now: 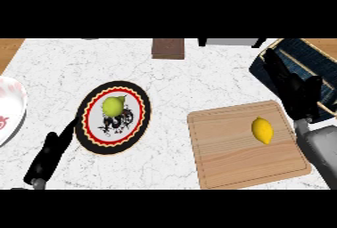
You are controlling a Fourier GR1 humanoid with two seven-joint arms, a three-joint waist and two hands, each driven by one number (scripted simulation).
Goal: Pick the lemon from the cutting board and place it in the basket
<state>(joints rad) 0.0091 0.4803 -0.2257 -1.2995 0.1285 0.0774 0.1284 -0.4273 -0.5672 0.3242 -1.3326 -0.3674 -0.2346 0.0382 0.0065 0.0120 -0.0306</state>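
Approach step, nothing grasped. Yellow lemon [262,130] lies on the light wooden cutting board [227,158]. Right robot hand [296,95] has straight fingers, holding nothing, between the lemon and the dark basket [316,52]. Next: lower onto lemon, curl round. Left robot hand [49,156] rests open, lower left.

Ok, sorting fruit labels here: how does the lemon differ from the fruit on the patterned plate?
The lemon is bright yellow; the pear is yellow-green. The lemon lies on the wooden cutting board; the pear sits on the plate. Both lie untouched.

Left hand [47,158] low at the left, right hand [296,95] further up, both with fingers straight
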